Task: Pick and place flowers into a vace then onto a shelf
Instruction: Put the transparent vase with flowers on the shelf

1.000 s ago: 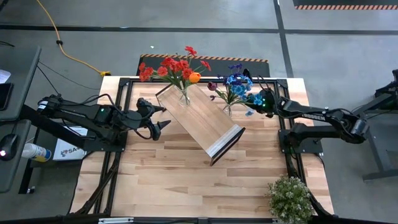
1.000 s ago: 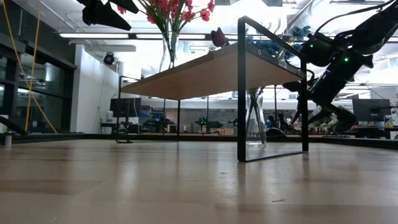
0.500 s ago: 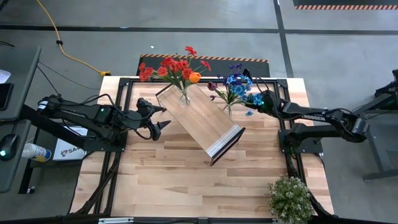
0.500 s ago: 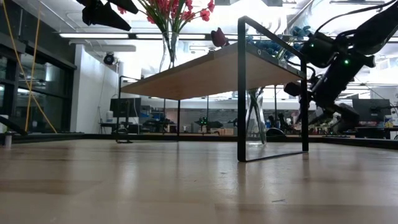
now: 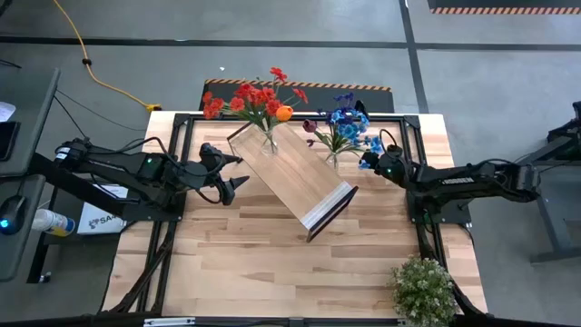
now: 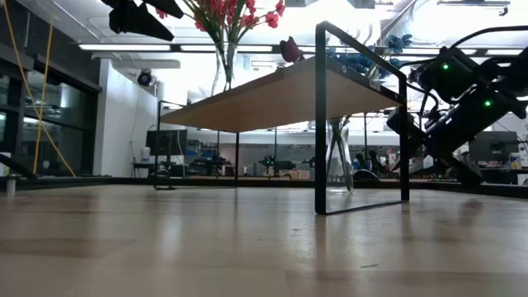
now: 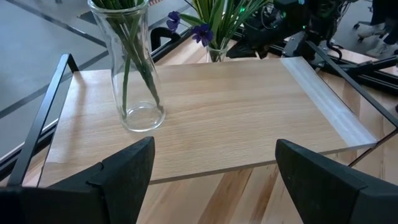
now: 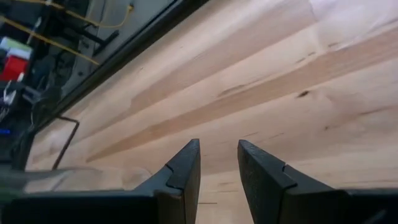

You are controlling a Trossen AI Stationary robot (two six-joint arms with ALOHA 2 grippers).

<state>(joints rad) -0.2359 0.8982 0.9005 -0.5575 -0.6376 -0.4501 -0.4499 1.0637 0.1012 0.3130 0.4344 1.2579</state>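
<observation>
The shelf, a light-wood board on a dark frame with one white end edge, stands angled across the far half of the table. A clear glass vase of red and orange flowers stands upright on its far end. Blue, purple and dark maroon flowers sit in a second vase on the tabletop just beside the shelf.

Bright, even overhead light; ceiling glare in low view; blurred foreground tabletop.

On the desk stands the shelf; one vase on it, another vase just beside it.
</observation>
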